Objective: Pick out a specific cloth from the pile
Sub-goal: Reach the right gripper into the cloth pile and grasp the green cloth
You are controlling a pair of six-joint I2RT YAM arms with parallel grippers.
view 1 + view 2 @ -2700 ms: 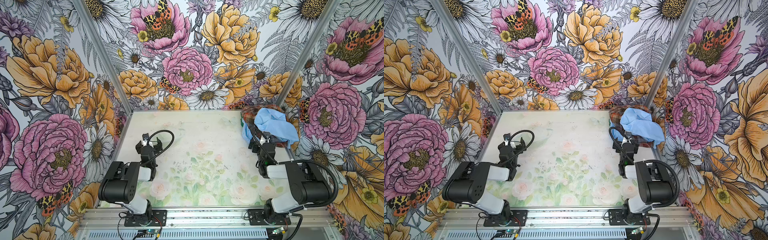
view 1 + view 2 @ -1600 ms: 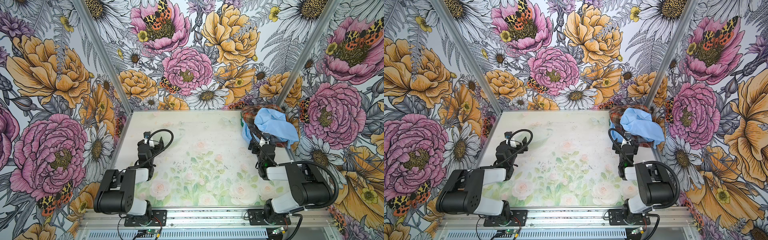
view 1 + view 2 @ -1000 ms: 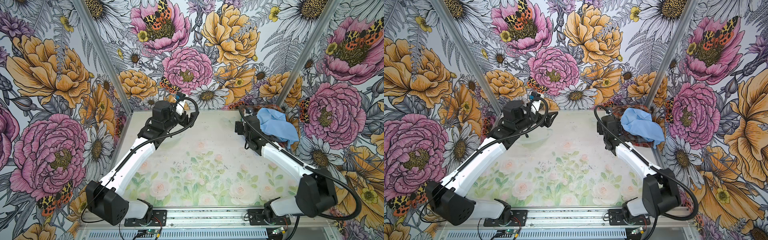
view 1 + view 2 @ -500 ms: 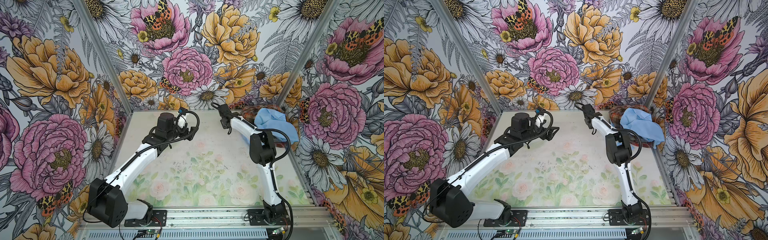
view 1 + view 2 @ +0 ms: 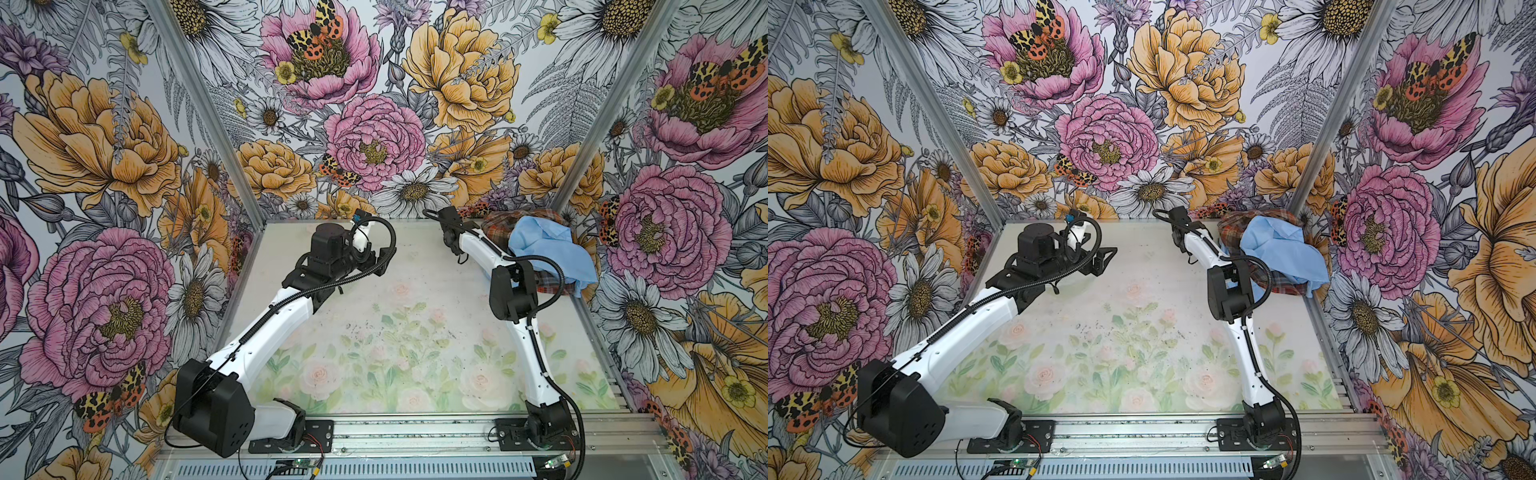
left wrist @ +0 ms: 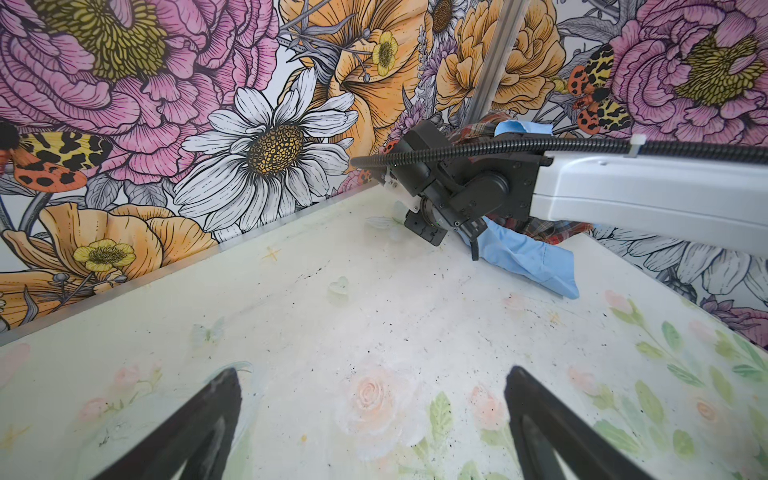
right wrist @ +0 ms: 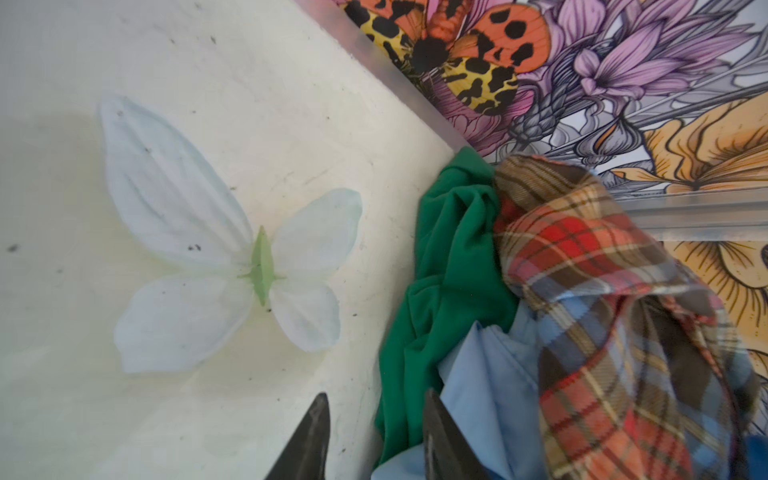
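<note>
Cloth (image 7: 449, 257) not yet out of pile (image 5: 544, 245), upper right in a top view; right gripper (image 7: 374, 432) half apart astride its edge, left gripper (image 6: 370, 415) wide apart.

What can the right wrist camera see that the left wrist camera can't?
Only the right wrist view shows the dark green cloth, bunched against the pile, with the right arm's fingers narrowly apart over its edge. Only the left wrist view shows the right arm reaching to the pile, and the left arm's fingers spread wide above the table. Both show the light blue cloth and the plaid cloth.
</note>
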